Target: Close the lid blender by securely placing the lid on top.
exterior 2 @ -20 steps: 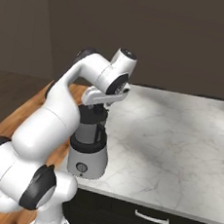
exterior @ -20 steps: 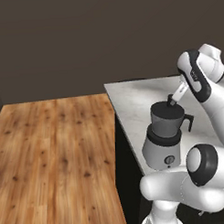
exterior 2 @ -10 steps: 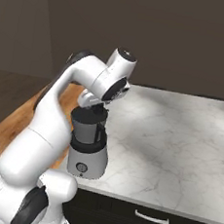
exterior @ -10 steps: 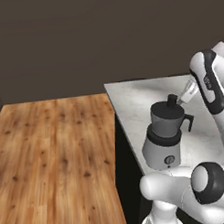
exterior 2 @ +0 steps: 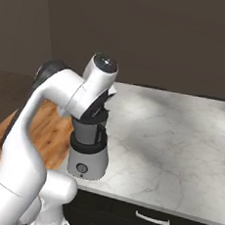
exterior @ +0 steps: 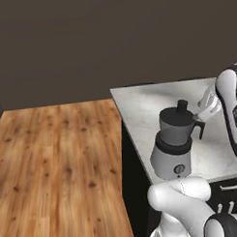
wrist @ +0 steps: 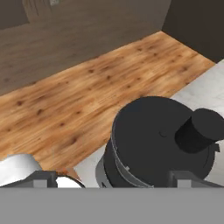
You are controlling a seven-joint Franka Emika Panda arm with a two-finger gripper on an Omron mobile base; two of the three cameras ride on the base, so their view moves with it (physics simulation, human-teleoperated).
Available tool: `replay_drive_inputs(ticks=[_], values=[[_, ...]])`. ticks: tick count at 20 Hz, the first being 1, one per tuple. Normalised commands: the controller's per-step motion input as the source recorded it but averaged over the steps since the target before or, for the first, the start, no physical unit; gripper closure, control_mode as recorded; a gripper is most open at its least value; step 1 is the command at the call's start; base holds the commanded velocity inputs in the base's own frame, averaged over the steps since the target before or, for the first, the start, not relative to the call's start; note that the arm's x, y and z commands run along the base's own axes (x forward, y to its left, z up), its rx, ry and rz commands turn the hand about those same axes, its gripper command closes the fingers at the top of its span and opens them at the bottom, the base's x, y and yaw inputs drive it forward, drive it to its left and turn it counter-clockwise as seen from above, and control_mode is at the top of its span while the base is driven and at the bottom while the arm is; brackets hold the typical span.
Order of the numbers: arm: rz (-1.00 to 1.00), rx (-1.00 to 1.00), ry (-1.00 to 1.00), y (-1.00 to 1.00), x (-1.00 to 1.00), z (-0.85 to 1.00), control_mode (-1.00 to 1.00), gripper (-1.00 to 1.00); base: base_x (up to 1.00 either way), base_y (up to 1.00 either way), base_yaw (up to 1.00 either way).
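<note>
The blender (exterior: pixel 173 155) stands near the front left corner of the marble counter, silver base below and grey jar with black handle above. The black lid (exterior: pixel 176 114) lies flat on the jar's mouth, its small knob (exterior: pixel 182 106) upright. My gripper (exterior: pixel 198 116) hangs just to the right of the lid, beside the handle, touching nothing. In the hand view the lid (wrist: pixel 148 140) and knob (wrist: pixel 199 129) lie ahead of the gripper (wrist: pixel 114 180), whose tips stand wide apart, open and empty. From the right base camera my arm hides the jar's top; the blender base (exterior 2: pixel 86 162) shows below.
The marble counter (exterior: pixel 144 102) stretches back and to the right (exterior 2: pixel 176 136) with dark cabinet fronts and a drawer handle (exterior 2: pixel 148 218) below. The wooden floor (exterior: pixel 54 156) lies left of the counter's edge. A dark wall runs behind.
The gripper has let go of the lid's knob and drawn back to the right, away from the jar. The lid stays seated on the blender.
</note>
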Motion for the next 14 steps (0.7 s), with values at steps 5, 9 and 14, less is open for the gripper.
replay_drive_inputs(ticks=[5,9,14], values=[[0.00,0.00,0.00,0.82,-0.22,0.42,-1.00,-1.00,0.00,0.00,0.00],[0.00,-0.02,0.00,0.93,-0.02,0.35,-1.00,-1.00,0.00,0.00,0.00],[0.00,-0.03,0.00,0.87,0.00,0.25,-1.00,-1.00,0.00,0.00,0.00]])
